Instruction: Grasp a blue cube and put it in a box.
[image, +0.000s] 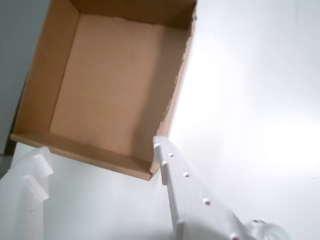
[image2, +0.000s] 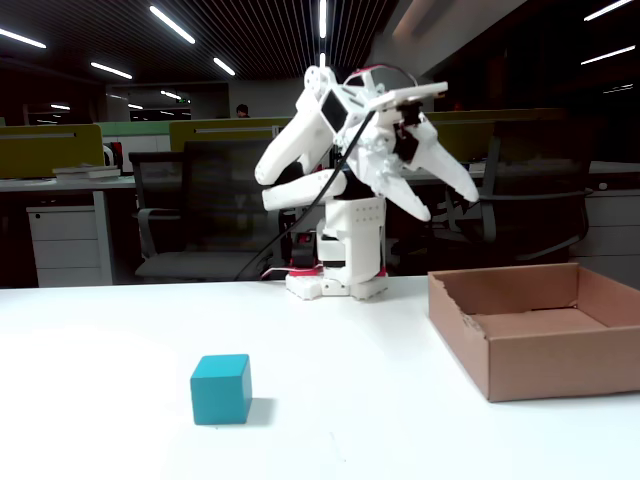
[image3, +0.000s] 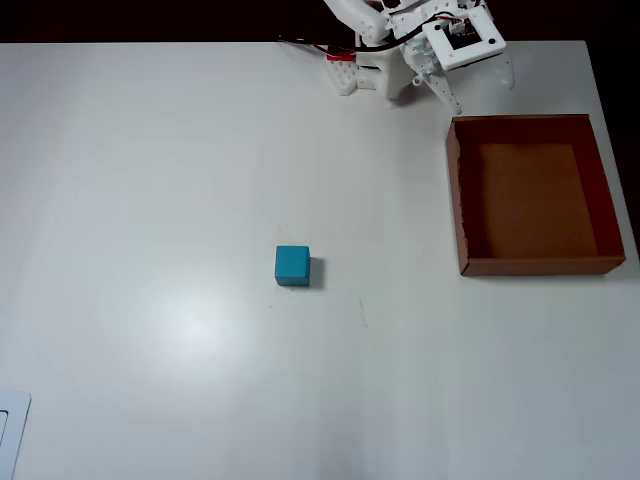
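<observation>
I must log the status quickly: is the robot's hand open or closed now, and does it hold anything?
Hand: open and empty, raised near the shallow brown cardboard box; the small teal-blue cube sits apart on the white table.

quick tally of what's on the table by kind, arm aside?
Blue cube: 1
Cardboard box: 1, nothing inside it
Total: 2

A pale object is cut off at the lower-left corner of the overhead view; cannot tell what it is, so not counted. The gripper hangs in the air and holds nothing.
</observation>
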